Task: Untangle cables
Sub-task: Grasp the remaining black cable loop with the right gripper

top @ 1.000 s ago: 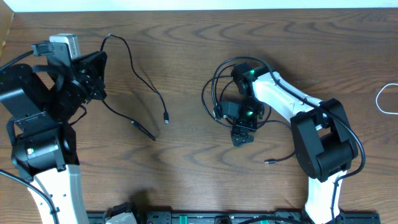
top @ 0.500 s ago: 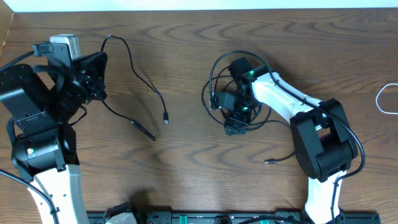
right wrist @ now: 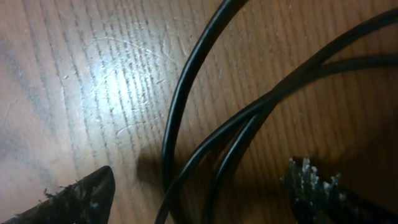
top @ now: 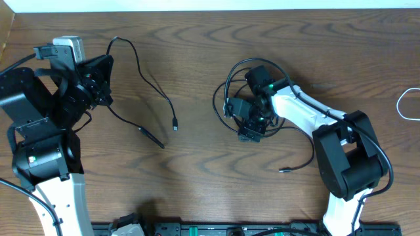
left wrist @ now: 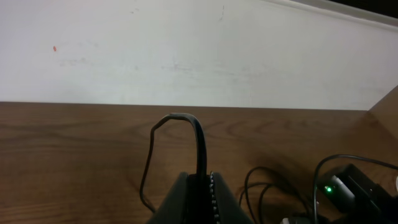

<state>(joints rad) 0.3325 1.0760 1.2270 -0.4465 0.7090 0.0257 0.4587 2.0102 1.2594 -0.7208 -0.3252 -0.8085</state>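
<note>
The left end effector is closed on one black cable, which runs out over the worktop. The right end effector stands wide, low over the tangle near the middle, with strands between its fingers. The step seems to be choosing a strand; next it should close on only one and draw it gently out

Even light, bright glare on table, soft shadow beside close-up cables.

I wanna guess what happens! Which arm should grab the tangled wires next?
Probably the right arm: its open jaws straddle the coiled cables. The left arm sits far off, jaws shut on a separate cable.
</note>
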